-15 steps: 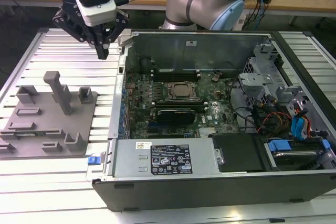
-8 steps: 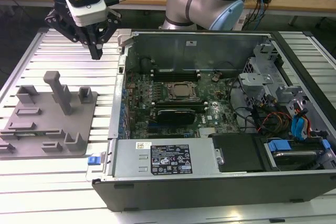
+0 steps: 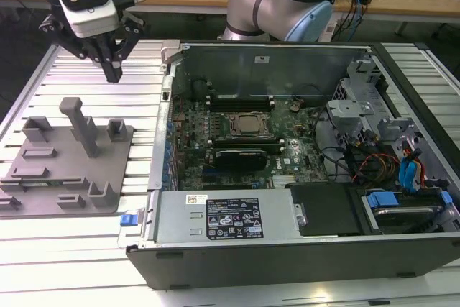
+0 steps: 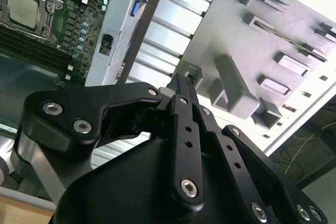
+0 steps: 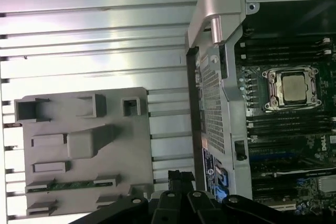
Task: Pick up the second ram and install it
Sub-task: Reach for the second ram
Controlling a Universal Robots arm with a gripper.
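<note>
A: So, where's the second ram point(image 5: 72, 185) rn?
B: Lying in a slot of the holder plate point(image 5: 131, 150), near one edge. Thin grey-green strip, long & narrow, seen in the first wrist view
A: What's the plate like?
B: Matte grey plastic, flat, w/ boxy raised slots and one tall tilted post point(image 3: 85, 131). It sits on the table point(image 3: 79, 246), which is ribbed, bright metal slats
A: And the gripper point(image 3: 113, 71)?
B: Black, bolted linkages, fingers tapering to a point. Jaws are closed together w/ nothing between them. In the exterior view it hangs over bare slats beyond the plate's far side, well apart from the ram
A: The case?
B: Open PC case point(image 3: 287, 260) at the exterior view's right of the plate. Dark sheet-metal walls, green motherboard point(image 3: 302, 141) inside, square metal-framed CPU socket point(image 3: 248, 126) w/ long dark slots on either side
</note>
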